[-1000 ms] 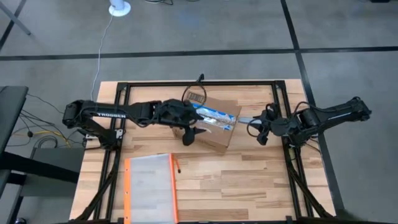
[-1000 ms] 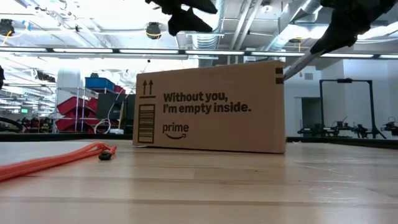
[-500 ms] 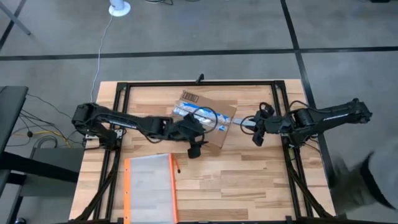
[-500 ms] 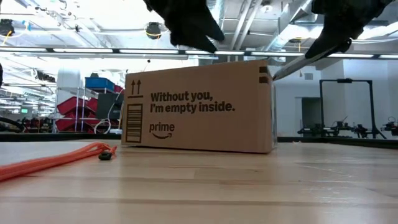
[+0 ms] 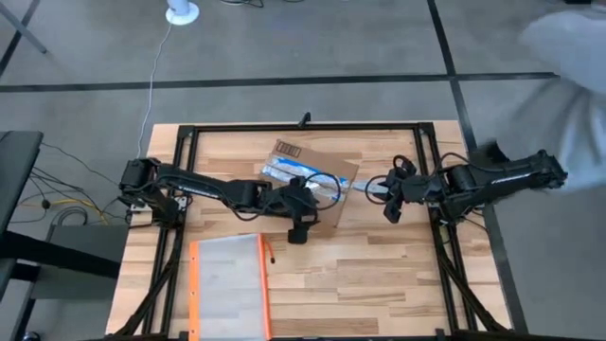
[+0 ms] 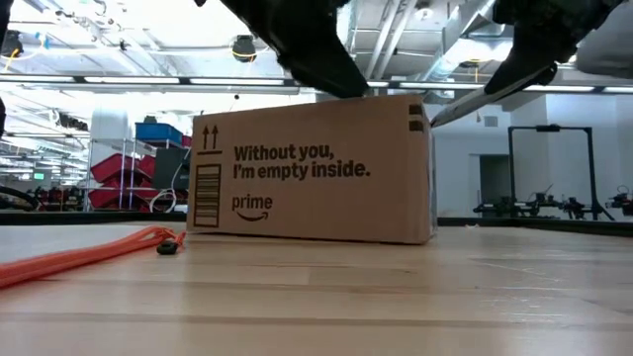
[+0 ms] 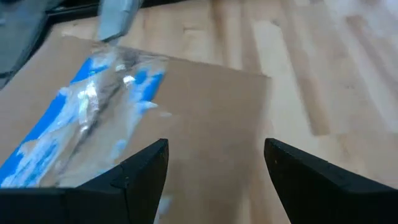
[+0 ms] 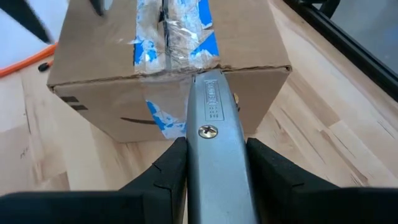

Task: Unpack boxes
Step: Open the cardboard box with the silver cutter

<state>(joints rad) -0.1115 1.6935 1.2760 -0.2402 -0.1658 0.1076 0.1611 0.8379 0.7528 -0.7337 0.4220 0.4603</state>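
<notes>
Knife (image 8: pixel 211 118) at box (image 6: pixel 316 168) (taped) seam

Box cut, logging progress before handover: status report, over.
Right gripper shut on utility knife, its tip at the taped seam. Left gripper open over box. Box closed, tape torn. Orange-edged pouch lies apart.

The box (image 5: pixel 312 182) is brown corrugated cardboard, closed, resting flat on the tabletop (image 5: pixel 379 265) near its middle and turned at a slant to the edges. A strip of blue-and-white printed tape (image 8: pixel 171 28) runs along its top seam — wrinkled and torn in places — and folds down over one end face. A barcode label sits at one top corner. The long side reads "Without you, I'm empty inside." — with arrows, "prime" and a barcode beside it.
</notes>
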